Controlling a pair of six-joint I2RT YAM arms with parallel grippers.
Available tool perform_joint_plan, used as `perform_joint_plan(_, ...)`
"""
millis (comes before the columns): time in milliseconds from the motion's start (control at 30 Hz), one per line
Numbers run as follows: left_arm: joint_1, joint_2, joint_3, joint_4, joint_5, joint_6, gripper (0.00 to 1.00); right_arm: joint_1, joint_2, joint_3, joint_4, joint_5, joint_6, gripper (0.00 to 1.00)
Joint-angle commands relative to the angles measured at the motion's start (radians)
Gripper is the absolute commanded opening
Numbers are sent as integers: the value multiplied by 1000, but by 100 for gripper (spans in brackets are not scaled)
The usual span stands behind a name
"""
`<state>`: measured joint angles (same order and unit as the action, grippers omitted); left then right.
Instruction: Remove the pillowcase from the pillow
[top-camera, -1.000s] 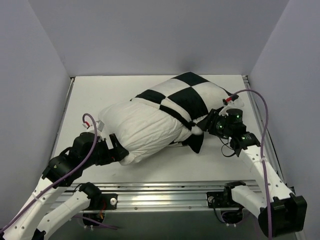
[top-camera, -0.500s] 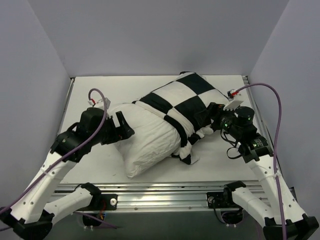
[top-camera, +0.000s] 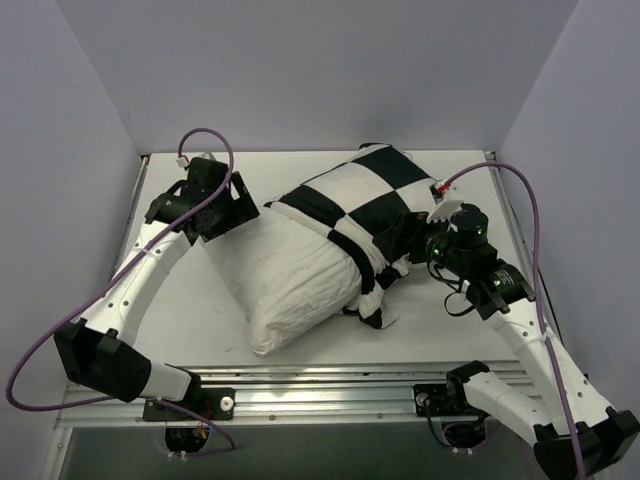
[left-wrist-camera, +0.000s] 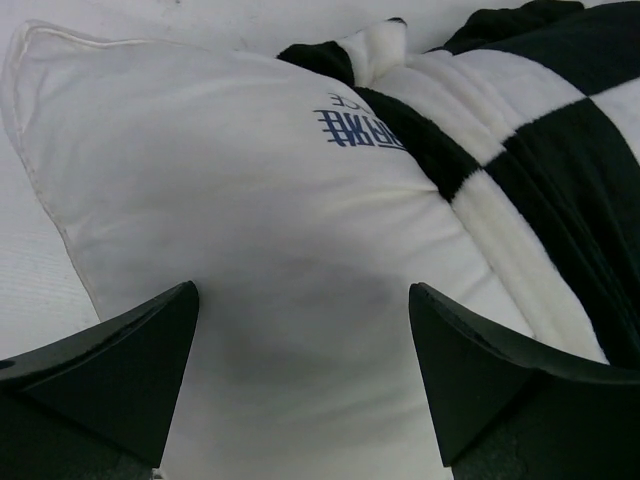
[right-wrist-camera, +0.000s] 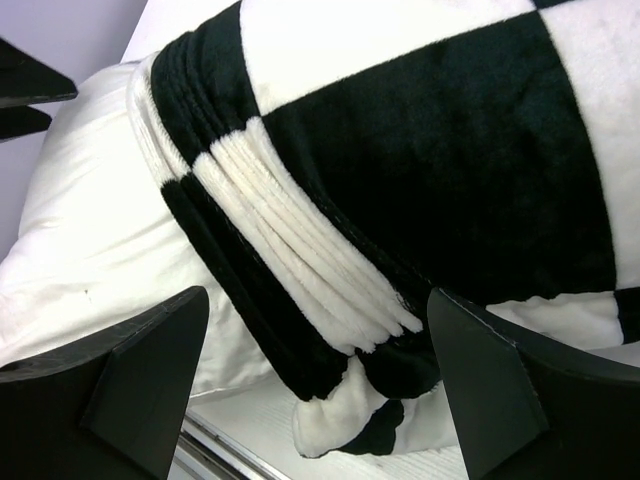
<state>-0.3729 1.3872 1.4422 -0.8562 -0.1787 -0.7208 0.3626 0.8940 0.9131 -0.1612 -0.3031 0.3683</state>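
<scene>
The pillow (top-camera: 290, 280) lies diagonally on the table (top-camera: 180, 300), its bare white end towards the near left corner and the pillowcase (top-camera: 380, 190) bunched over its far right half. The left gripper (top-camera: 238, 208), fingers spread wide, hovers at the pillow's far left corner. The right gripper (top-camera: 408, 238), also spread, faces the pillowcase's gathered hem.
</scene>
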Motion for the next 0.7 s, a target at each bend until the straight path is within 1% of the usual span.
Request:
perform_joint_plan(0, 20, 49, -9, 52, 40, -23, 94, 28, 26, 46, 43, 21, -14, 86)
perform_joint_plan(67, 19, 64, -57, 83, 103, -61, 94, 61, 55, 61, 48, 33, -20, 86)
perform_joint_plan(100, 19, 65, -113, 123, 123, -75, 94, 76, 68, 84, 49, 48, -25, 86)
perform_joint_plan(167, 15, 58, -176, 164, 176, -124, 100, 136, 115, 115, 46, 73, -48, 86)
perform_joint_plan(200, 14, 49, -246, 210, 179, -138, 92, 160, 134, 133, 43, 88, -60, 86)
perform_joint_plan(233, 8, 32, -282, 232, 179, -173, 86, 214, 178, 179, 31, 132, -74, 86)
perform_joint_plan(267, 5, 21, -314, 256, 209, -187, 69, 240, 207, 206, 22, 159, -98, 86)
perform_joint_plan(300, 3, 13, -375, 297, 220, -199, 61, 265, 265, 236, 11, 180, -115, 86)
perform_joint_plan(333, 0, 0, -402, 315, 228, -212, 53, 291, 296, 300, 0, 220, -132, 86)
perform_joint_plan(367, -9, -7, -428, 336, 237, -227, 37, 329, 330, 331, -24, 242, -164, 86)
perform_joint_plan(400, -14, -13, -448, 364, 239, -232, 29, 344, 395, 364, -40, 263, -178, 86)
perform_joint_plan(433, -20, -23, -485, 373, 239, -239, 20, 370, 429, 433, -70, 292, -190, 87)
perform_joint_plan(500, -35, -34, -509, 388, 226, -235, 3, 389, 530, 505, -104, 300, -232, 87)
perform_joint_plan(533, -40, -48, -525, 390, 216, -229, 2, 398, 560, 536, -118, 300, -242, 87)
perform_joint_plan(567, -46, -56, -529, 390, 203, -214, 2, 421, 591, 597, -142, 350, -253, 87)
perform_joint_plan(633, -54, -85, -542, 385, 188, -207, 2, 440, 680, 664, -185, 369, -285, 87)
perform_joint_plan(667, -57, -99, -554, 385, 185, -203, 2, 447, 710, 728, -199, 375, -296, 87)
